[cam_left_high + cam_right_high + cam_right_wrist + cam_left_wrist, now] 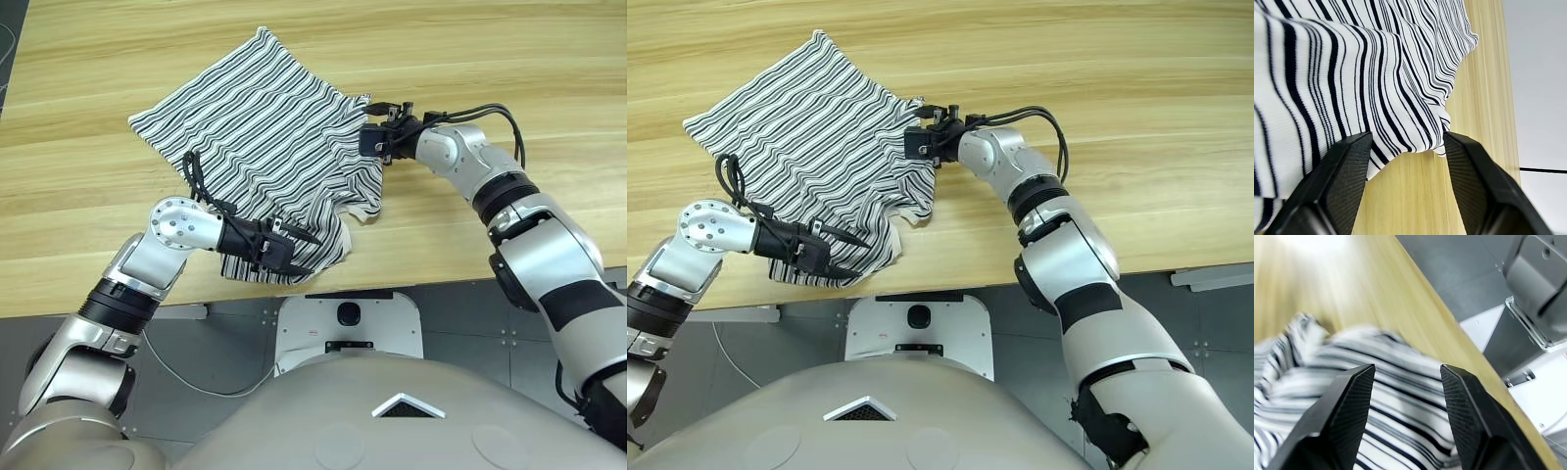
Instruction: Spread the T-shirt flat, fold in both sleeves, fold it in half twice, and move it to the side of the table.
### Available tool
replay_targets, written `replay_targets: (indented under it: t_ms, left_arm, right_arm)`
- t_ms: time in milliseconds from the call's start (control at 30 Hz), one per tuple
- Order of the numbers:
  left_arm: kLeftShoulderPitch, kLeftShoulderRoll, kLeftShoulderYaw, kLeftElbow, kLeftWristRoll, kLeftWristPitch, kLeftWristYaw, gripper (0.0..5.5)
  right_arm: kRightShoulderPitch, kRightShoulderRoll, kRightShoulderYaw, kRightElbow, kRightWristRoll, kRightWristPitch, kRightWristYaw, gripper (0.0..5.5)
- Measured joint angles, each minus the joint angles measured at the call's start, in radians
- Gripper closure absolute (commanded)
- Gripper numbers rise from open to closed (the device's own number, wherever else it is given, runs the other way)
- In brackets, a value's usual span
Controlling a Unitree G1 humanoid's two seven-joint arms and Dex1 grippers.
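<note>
A black-and-white striped T-shirt point(255, 137) lies rumpled on the wooden table point(490, 59), its near part bunched and folded over. My left gripper point(315, 255) is open over the shirt's near hem, close to the table's front edge. The left wrist view has striped cloth just beyond its fingers point(1352, 401). My right gripper point(366, 139) is open at the shirt's right edge. In the right wrist view the cloth point(1352, 58) lies between and ahead of the spread fingers point(1347, 171), with nothing clamped.
Bare wood stretches to the right of the shirt point(529, 108) and behind it. The table's front edge point(431, 279) runs just below the shirt's hem. A dark floor strip point(8, 49) marks the table's far left end.
</note>
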Motion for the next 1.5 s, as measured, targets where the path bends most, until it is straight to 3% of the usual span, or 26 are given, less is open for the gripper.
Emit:
replay_targets:
  t_ms: [300,600,800,1033,1267,1500]
  left_arm:
    - [-0.069,-0.026,-0.03,0.216,0.045,-0.145,0.024,3.01]
    - [-0.085,-0.024,-0.038,0.253,0.045,-0.189,0.022,3.01]
    - [-0.088,-0.002,-0.048,0.273,0.038,-0.25,0.008,3.01]
    - [-0.102,0.01,-0.057,0.306,0.038,-0.309,0.008,3.01]
    - [-0.111,0.031,-0.058,0.331,0.038,-0.336,0.008,3.01]
    - [-0.133,0.065,-0.059,0.371,0.038,-0.352,0.008,3.01]
  right_arm:
    - [-0.014,-0.032,0.064,0.022,-0.057,-0.004,-0.048,2.82]
    - [0.017,-0.197,0.092,-0.083,-0.059,-0.088,0.072,2.82]
    - [0.165,-0.371,0.054,-0.379,0.045,-0.097,0.294,2.82]
    - [0.466,-0.549,-0.046,-0.871,0.154,0.064,0.421,2.82]
    - [0.665,-0.58,-0.122,-1.108,0.185,0.199,0.425,2.82]
    - [0.753,-0.545,-0.18,-1.176,0.19,0.258,0.34,2.82]
